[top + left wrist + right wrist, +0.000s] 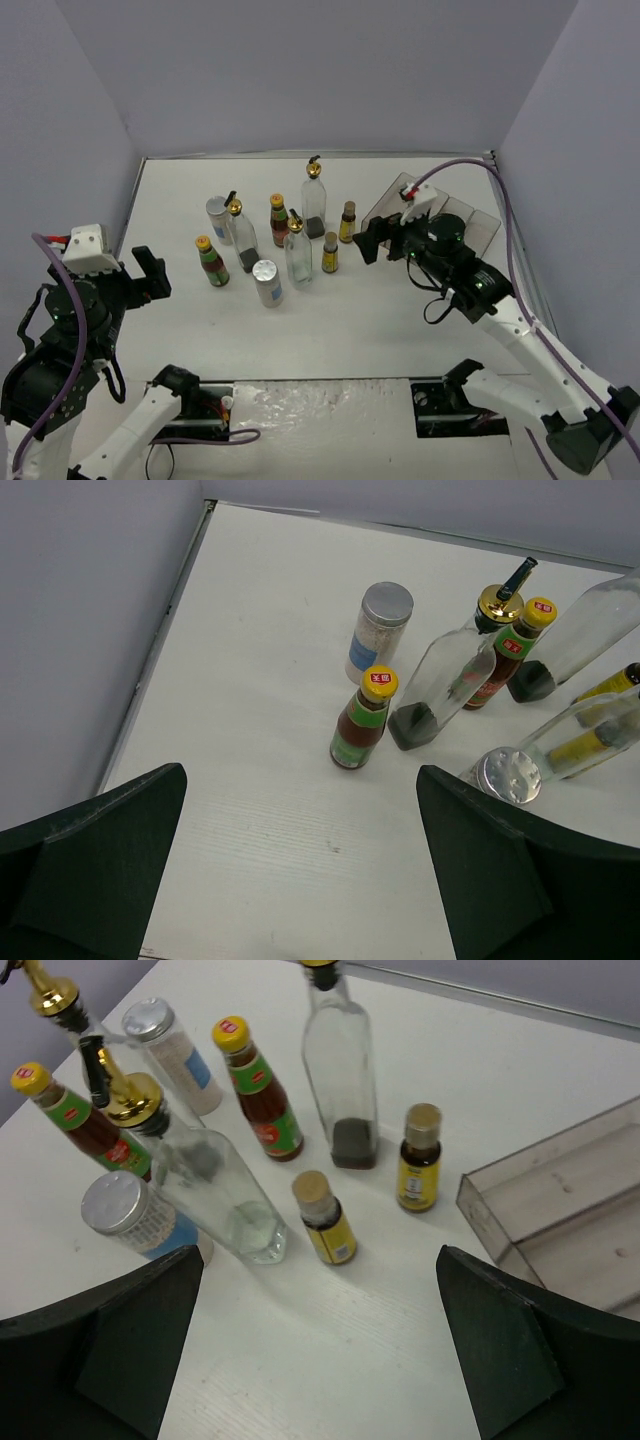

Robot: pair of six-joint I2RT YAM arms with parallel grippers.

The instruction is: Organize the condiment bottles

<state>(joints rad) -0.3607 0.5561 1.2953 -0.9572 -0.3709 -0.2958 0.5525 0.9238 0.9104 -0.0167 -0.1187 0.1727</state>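
1. The left gripper is held at the near left, well apart from the bottles. Its fingers are spread wide with nothing between them, and it is turned toward the cluster, which is judged a ready stance for a reach.
2. The right gripper is likewise spread wide and empty. It is placed between the bottles and the rack, near a small dark bottle, judged handy for carrying bottles across.
3. The condiment bottles are found upright in a loose cluster at mid-table, unsorted by kind. Nearest are a silver-lidded shaker and a red-sauce bottle.
4. Behind these, two tall glass bottles are mixed among the rest. A third, the tallest bottle, is set farthest back.
5. The clear rack is laid at the far right, partly hidden by the right arm. No bottle is seen in the part that shows, so the sorting is judged not yet begun.
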